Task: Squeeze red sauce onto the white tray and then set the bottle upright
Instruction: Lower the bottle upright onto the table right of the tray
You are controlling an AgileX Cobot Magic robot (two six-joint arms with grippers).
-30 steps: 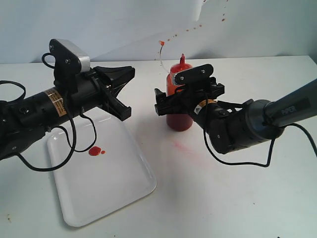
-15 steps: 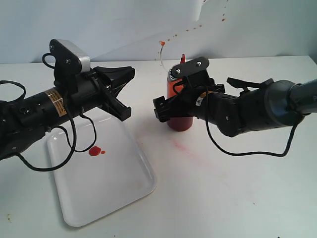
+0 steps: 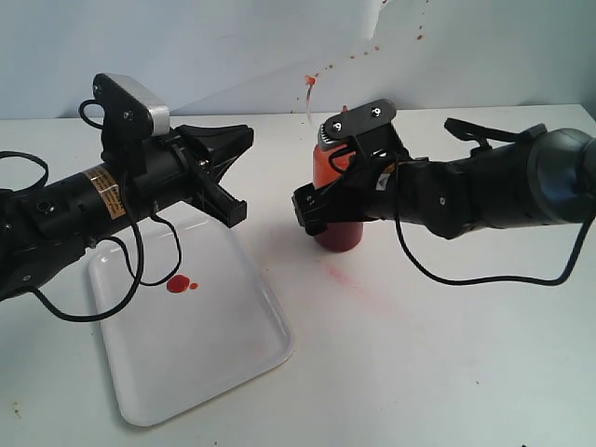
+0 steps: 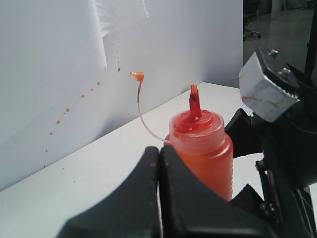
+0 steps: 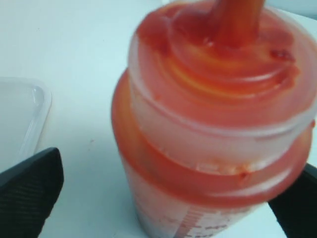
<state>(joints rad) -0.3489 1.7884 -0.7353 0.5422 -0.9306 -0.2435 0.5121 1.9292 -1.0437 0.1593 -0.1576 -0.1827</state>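
right gripper [image 3: 317, 205] flanking bottle [image 3: 341, 236], left gripper [image 4: 159, 153] over white tray [image 3: 251, 363] — near end open

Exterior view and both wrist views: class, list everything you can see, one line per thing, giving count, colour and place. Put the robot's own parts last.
white tray: one, white, on the table under the left arm.
red sauce: one blob with a tiny droplet beside it, dark red, on the tray.
bottle: one, translucent orange-red with a red nozzle, upright on the table to the right of the tray.
cap: one, orange-red, on a thin tether above the bottle.
smear: one, faint pink, on the table in front of the bottle.
table: one, white.
backdrop: one, white with red specks, behind the table.
left gripper: one, black, shut, above the tray.
right gripper: one, black, open, straddling the bottle.
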